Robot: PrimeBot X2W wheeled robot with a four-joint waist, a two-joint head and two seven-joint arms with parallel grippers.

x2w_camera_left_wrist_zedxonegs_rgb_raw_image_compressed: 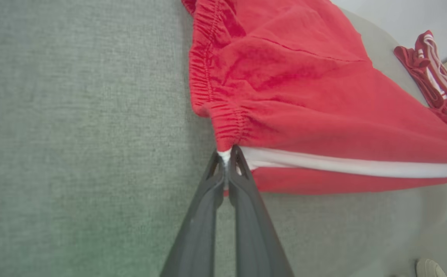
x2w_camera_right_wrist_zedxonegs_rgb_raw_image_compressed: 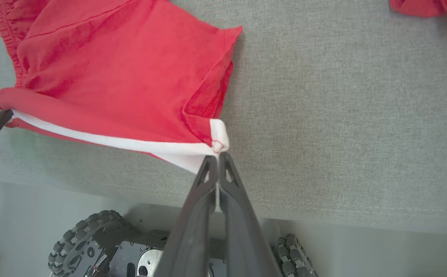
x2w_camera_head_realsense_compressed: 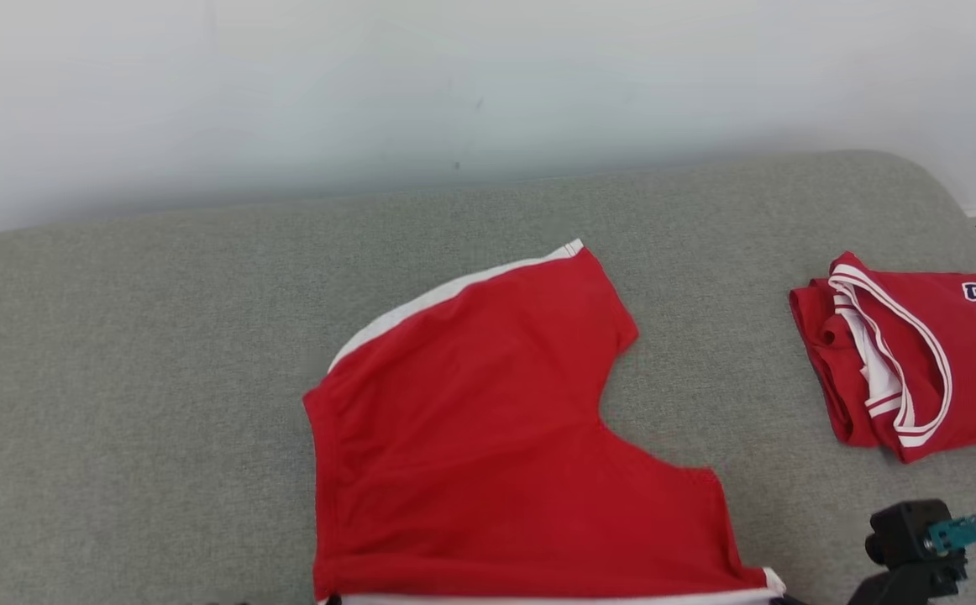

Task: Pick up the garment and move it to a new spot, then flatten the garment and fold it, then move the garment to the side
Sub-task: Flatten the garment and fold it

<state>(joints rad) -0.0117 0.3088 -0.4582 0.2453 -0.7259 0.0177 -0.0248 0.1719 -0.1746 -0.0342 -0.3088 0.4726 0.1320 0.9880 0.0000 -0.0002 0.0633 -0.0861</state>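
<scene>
I have the red shorts (x2w_camera_head_realsense_compressed: 488, 437) near the middle of the grey bench (x2w_camera_head_realsense_compressed: 118, 378). They are spread mostly flat, and the edge nearest me looks slightly raised. The left gripper (x2w_camera_left_wrist_zedxonegs_rgb_raw_image_compressed: 227, 154) has its jaws pinched shut on the waistband corner, right at one end of the white side stripe (x2w_camera_left_wrist_zedxonegs_rgb_raw_image_compressed: 342, 165). The right gripper (x2w_camera_right_wrist_zedxonegs_rgb_raw_image_compressed: 217, 156) has its jaws closed on the leg-hem corner at the other end of that same stripe.

Holding both ends of one side keeps that edge taut between the arms, so I can draw the cloth out smooth or carry it over as a clean fold line. I judge this to be the flatten-and-fold stage. A folded red jersey (x2w_camera_head_realsense_compressed: 916, 353) sits well apart to the right, and I'd keep the shorts from dragging toward it. Small creases show near the waistband.
</scene>
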